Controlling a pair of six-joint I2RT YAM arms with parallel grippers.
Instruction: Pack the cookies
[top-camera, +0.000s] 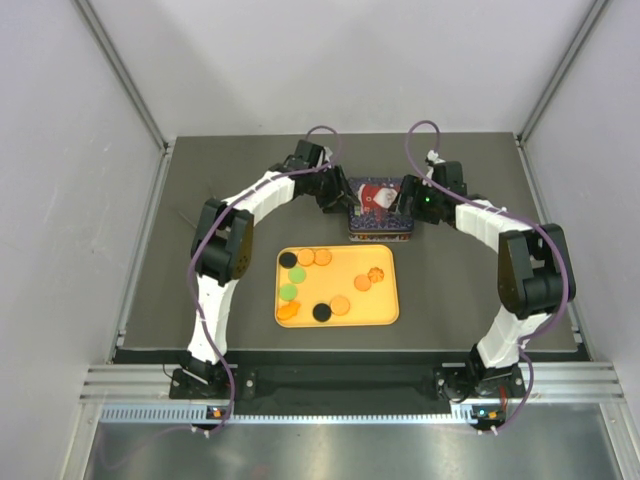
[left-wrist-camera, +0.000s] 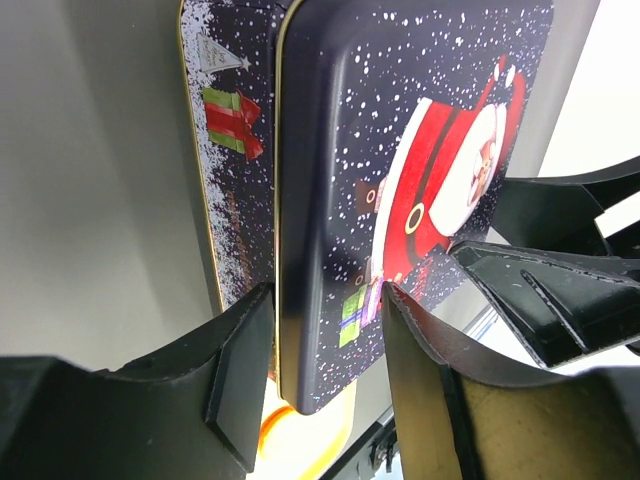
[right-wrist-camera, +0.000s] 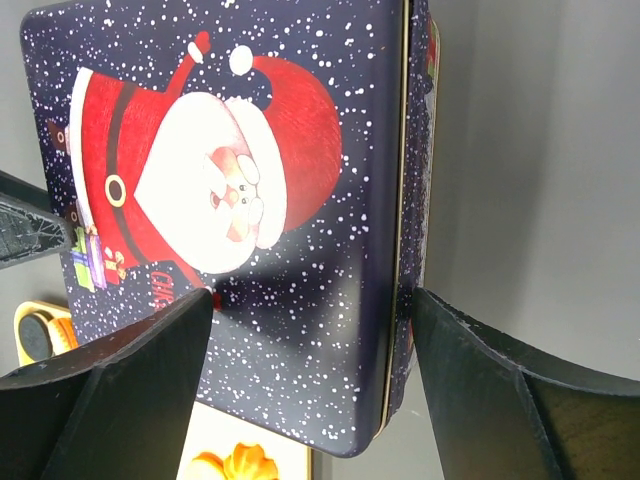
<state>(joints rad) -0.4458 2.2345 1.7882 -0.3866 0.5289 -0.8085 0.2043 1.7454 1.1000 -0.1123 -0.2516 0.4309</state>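
— What's on the tabletop (top-camera: 200, 200)?
— An orange tray (top-camera: 385, 308) at the centre of the overhead view. Just above it, at upper centre, sits a Santa tin (top-camera: 376, 200).
— And the fingers?
— The left fingers (left-wrist-camera: 240, 385) are clenched on the edge of the lid (left-wrist-camera: 400, 130). The right fingers (right-wrist-camera: 475, 395) are clamped on the tin. They straddle the tin's other edge, one over the lid and one beside the wall.
— The cookies (top-camera: 340, 304)?
— All lying in the tray, none in the tin: mostly orange, two green, two black.
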